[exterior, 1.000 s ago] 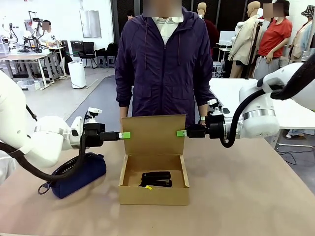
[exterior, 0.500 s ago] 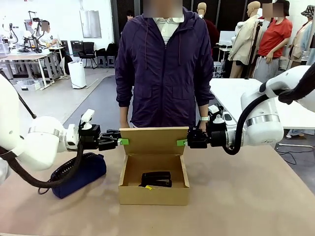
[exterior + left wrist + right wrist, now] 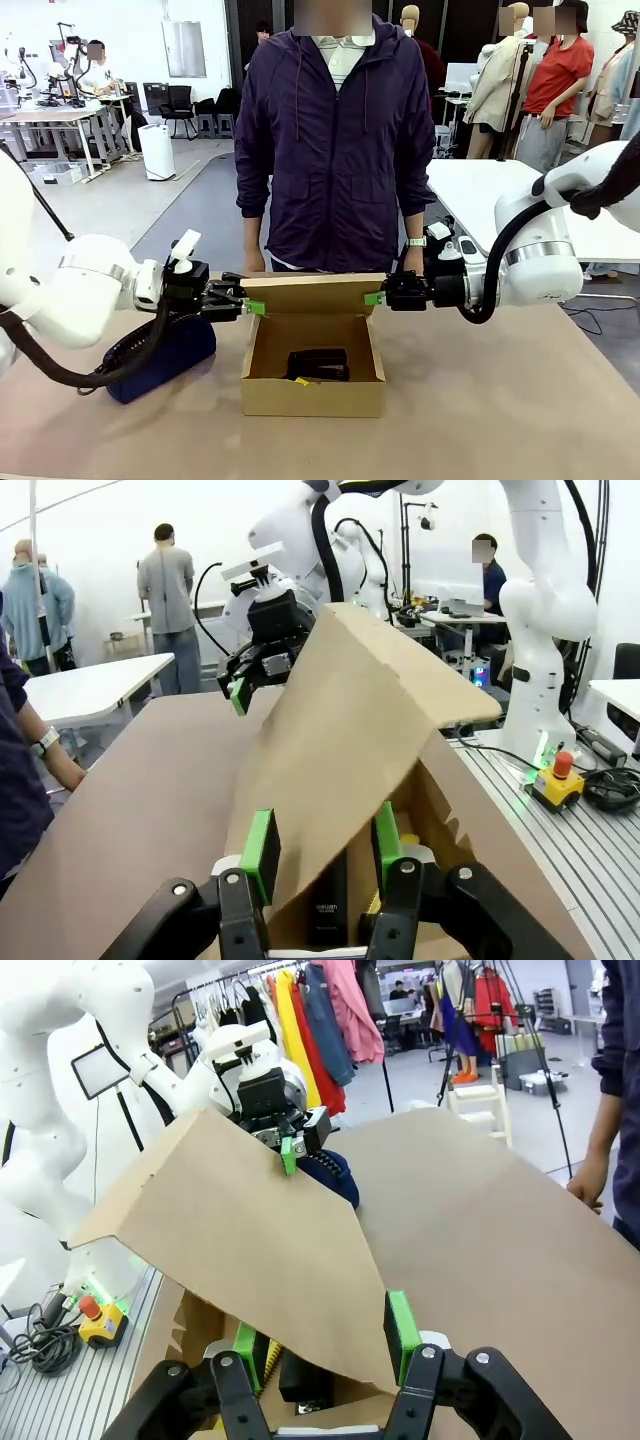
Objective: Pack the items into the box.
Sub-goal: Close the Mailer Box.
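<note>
At the left of the front view a navy zipped pouch (image 3: pixel 160 352) lies on the worktop (image 3: pixel 500 400), partly behind the left arm. Just right of it, the left pincer (image 3: pixel 250 306) is clamped on the left end of the flap lid (image 3: pixel 312 295) of the tan cardboard box (image 3: pixel 312 392); in the left wrist view its green pads (image 3: pixel 261 842) sit on either side of the flap's edge. The flap is tilted forward over the open box, roughly halfway down. Inside, on the box floor, lies the black stapler (image 3: pixel 318 364), with a bit of the yellow pen-like tool (image 3: pixel 301 381) at its front left corner. Behind the box stands a person in a dark purple jacket (image 3: pixel 335 130), hands at the far edge of the worktop. On the right, the right pincer (image 3: pixel 373 298) holds the flap's right end, its jaws partly apart with the cardboard edge between them.
</note>
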Robot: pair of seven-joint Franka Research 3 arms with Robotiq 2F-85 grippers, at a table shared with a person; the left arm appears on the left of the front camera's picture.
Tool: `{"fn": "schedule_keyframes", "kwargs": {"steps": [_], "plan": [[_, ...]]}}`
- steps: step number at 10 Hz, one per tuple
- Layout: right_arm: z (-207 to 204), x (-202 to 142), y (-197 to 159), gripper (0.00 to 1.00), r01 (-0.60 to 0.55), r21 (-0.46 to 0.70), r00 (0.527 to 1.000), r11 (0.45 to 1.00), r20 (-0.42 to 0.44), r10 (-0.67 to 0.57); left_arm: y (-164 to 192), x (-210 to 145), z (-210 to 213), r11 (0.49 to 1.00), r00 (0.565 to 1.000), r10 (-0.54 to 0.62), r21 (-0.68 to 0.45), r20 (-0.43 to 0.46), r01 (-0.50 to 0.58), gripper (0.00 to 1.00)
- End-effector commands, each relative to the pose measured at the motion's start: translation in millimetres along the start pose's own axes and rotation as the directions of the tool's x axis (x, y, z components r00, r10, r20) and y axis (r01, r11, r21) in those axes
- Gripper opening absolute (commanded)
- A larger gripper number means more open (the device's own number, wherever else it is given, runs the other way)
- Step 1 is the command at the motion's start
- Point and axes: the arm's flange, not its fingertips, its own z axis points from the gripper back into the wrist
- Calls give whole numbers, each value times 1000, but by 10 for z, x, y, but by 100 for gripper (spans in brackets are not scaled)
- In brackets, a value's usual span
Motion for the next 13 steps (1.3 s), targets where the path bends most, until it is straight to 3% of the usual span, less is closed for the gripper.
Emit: {"fn": "schedule_keyframes", "kwargs": {"steps": [1,2,4,6,7,8,9,10,13], "plan": [[10,5,58,82,-21,30,999,999,-24,21,-61,12,70,1000,1000,-7,-3,11,7,100],[70,9,80,100,-20,15,999,1000,-45,20,-79,5,117,1000,1000,-15,26,3,15,100],[391,-9,200,100,-5,-78,999,997,-50,1,-210,45,526,986,999,-33,161,-7,34,100],[692,-13,342,100,-34,-156,998,987,46,42,-348,170,958,938,997,-78,341,25,65,100],[707,26,349,100,-55,-181,992,982,104,74,-333,257,1083,880,989,-67,474,130,-3,100],[608,89,304,100,-86,-199,985,976,129,113,-266,314,1126,855,972,-89,517,219,-39,100],[424,151,242,100,-98,-166,986,981,114,118,-184,350,1015,865,968,-75,498,238,-55,96],[195,177,167,100,-115,-134,993,984,17,118,-71,369,796,901,979,-57,433,196,-34,96],[-226,164,81,100,-206,-21,975,978,-83,204,58,338,241,967,991,-136,218,18,129,96]]}}
